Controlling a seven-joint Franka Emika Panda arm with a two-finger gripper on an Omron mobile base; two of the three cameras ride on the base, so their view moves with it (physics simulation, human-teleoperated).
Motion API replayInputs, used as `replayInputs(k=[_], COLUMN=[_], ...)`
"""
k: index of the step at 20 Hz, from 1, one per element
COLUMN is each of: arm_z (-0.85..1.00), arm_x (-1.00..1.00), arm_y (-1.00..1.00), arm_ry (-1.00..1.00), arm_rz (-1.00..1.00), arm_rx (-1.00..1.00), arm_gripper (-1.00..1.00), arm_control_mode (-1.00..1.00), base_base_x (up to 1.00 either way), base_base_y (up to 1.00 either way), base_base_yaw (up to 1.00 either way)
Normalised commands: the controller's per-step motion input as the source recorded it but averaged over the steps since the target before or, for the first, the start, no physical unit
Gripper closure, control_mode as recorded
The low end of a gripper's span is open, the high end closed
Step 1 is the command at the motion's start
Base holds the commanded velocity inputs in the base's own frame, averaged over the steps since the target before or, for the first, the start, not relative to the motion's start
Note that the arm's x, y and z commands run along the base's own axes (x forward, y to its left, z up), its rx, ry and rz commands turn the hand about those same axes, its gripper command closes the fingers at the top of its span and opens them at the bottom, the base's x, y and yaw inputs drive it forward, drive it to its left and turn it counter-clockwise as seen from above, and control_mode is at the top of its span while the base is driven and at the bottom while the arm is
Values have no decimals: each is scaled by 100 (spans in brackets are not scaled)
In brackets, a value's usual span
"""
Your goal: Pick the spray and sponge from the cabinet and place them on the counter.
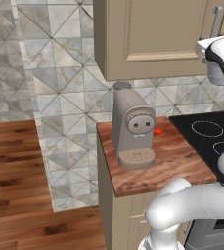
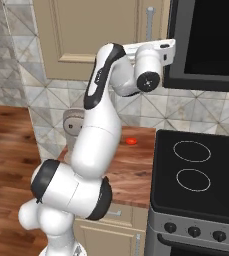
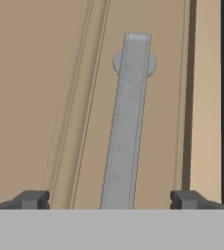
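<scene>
The end effector (image 3: 108, 199) stands wide open, its fingertips (image 3: 33, 199) straddling the cabinet's (image 3: 45, 97) grey bar handle (image 3: 128, 122) at twelve o'clock. The bar looks rigid and smooth; grip mid-bar. Door shut, spray and sponge presumably inside; tabletop (image 1: 177, 156) below.

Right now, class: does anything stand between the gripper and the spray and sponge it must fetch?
Yes. The cabinet door is shut, hiding whatever is inside. The open gripper faces its grey bar handle, which lies between the fingertips but is not yet gripped.
</scene>
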Motion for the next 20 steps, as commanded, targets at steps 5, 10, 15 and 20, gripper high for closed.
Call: replayInputs(k=[5, 10, 15, 20], arm_z=[0, 0, 0, 0], arm_x=[11, 0, 0, -8], arm_y=[2, 2, 0, -2], arm_ry=[8, 15, 13, 14], arm_rz=[0, 0, 0, 0], arm_rx=[-1, -4, -5, -5], arm_gripper=[100, 100, 100, 100], arm_control_mode=[-100, -100, -100, -100], base_base_x=[0, 0, 0, 0], base_base_y=[0, 0, 0, 0], base_base_yaw=[0, 0, 0, 0])
